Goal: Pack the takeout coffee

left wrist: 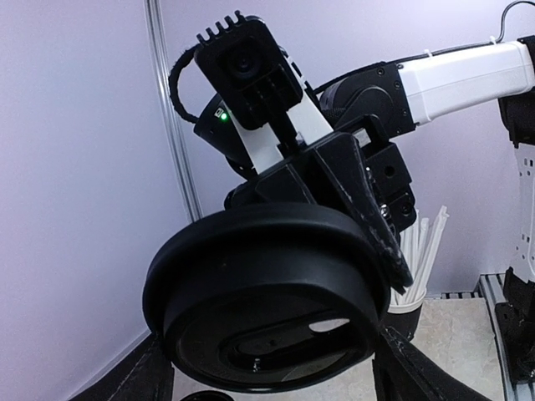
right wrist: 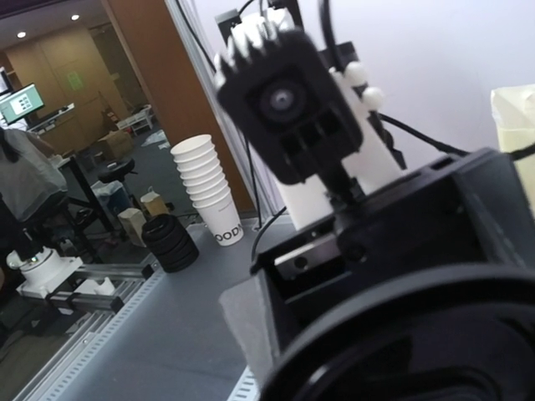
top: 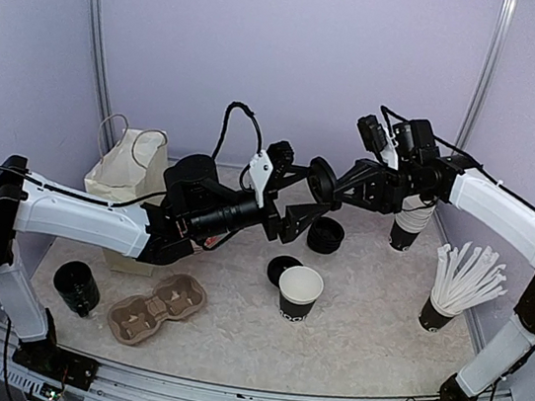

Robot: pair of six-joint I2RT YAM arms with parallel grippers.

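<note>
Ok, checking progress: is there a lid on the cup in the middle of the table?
No, the cup stands open, white inside, while the right gripper holds a lid aloft.

cup (top: 299, 293): black outside, white inside and at the rim, white lettering.
lid (left wrist: 267, 309): black throughout.
paper bag (top: 127, 173): cream.
cup carrier (top: 158, 309): dull brown.
sticks (top: 471, 274): white (their holder cup (top: 436, 314) black).
table (top: 367, 344): beige, finely speckled.
walls (top: 288, 54): pale lilac.
left arm (top: 76, 216) and right arm (top: 501, 208): white covers, black joints.
stacked cups (right wrist: 209, 180): white, dark print on the lowest.
</note>
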